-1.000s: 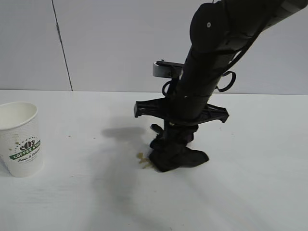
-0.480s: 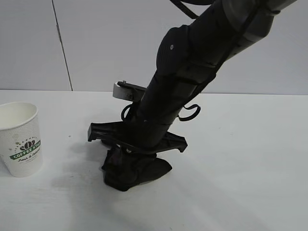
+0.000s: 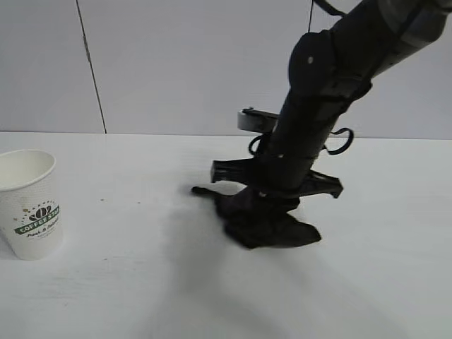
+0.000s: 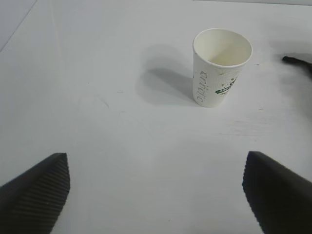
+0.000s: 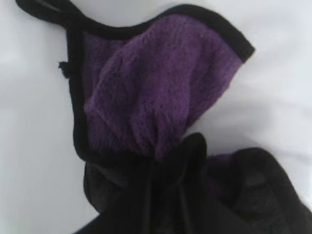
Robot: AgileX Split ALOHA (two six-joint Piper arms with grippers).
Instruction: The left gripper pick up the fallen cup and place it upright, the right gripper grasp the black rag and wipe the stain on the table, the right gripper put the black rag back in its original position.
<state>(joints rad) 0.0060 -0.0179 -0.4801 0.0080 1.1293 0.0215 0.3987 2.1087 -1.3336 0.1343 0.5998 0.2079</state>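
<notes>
The white cup [image 3: 32, 205] with the green logo stands upright on the table [image 3: 106, 282] at the far left. It also shows in the left wrist view [image 4: 219, 68]. My left gripper [image 4: 155, 161] is open and empty, well back from the cup, and is out of the exterior view. My right gripper [image 3: 260, 205] is shut on the black rag [image 3: 268, 224] and presses it onto the table at the centre. The right wrist view shows the rag's purple face [image 5: 156, 87] spread in front of the gripper [image 5: 165, 195]. No stain shows.
A grey wall [image 3: 176, 63] with a dark vertical seam stands behind the table. The rag's loop end [image 3: 205, 191] trails to the left of the right gripper. The rag's tip shows at the edge of the left wrist view [image 4: 297, 61].
The right gripper swept the rag left over the brown stain, then back right to the centre. The stain seen beside the rag a second ago no longer shows. The cup has not moved.
</notes>
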